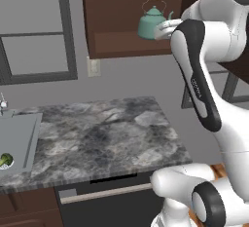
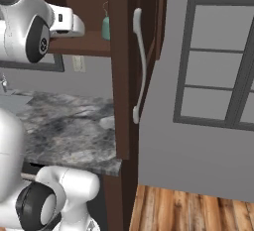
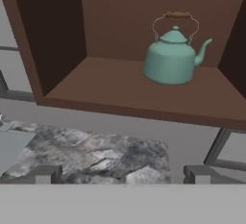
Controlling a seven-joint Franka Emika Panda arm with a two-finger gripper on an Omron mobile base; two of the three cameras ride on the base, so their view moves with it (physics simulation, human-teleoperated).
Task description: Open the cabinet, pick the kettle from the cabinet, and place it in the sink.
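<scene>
At upper centre of the left base view, the small rounded teal-green kettle (image 1: 151, 24) stands on the shelf of the dark brown wooden wall cabinet (image 1: 116, 46), already open. At top of the right base view, its door with the long silver bar handle (image 2: 138, 66) is swung out. At bottom of the hand view, the claw (image 3: 123, 174) stands wide open, empty, well apart from the kettle (image 3: 171, 59). The picking step is in hand, I judge; next it must advance and close on the kettle. At the left edge of the left base view lies the grey rectangular sink (image 1: 22, 136).

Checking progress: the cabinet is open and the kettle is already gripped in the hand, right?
Not gripped. The cabinet is open, but the kettle sits free on its shelf, and the open hand is short of it, as the hand view shows.
</scene>
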